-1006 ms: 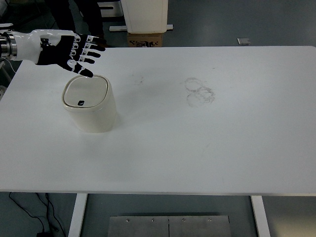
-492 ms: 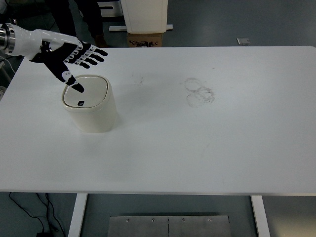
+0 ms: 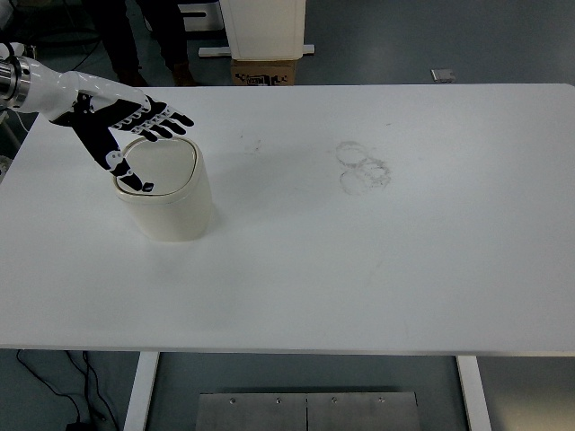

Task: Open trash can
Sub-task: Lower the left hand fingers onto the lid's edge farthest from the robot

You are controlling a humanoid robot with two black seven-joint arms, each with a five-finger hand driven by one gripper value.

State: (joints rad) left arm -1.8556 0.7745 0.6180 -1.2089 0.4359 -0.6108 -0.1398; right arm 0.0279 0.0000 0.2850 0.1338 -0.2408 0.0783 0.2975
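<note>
The left hand [image 3: 121, 126] hovered over the trash can [image 3: 164, 190], fingers spread and holding nothing, its thumb [image 3: 126, 171] reaching down onto the lid's near edge. The trash can stood near the counter's [image 3: 377, 260] left end. Its lid looked shut; opening remained undone.

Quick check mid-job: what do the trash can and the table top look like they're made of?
Trash can: probably moulded plastic, cream, satin finish; rounded seamless corners and a soft sheen suggest it. Its lid, under the left robot hand, looks the same. Table: likely white laminate or coated board, matte, with faint ring-shaped scuff marks; the core is not visible.
</note>
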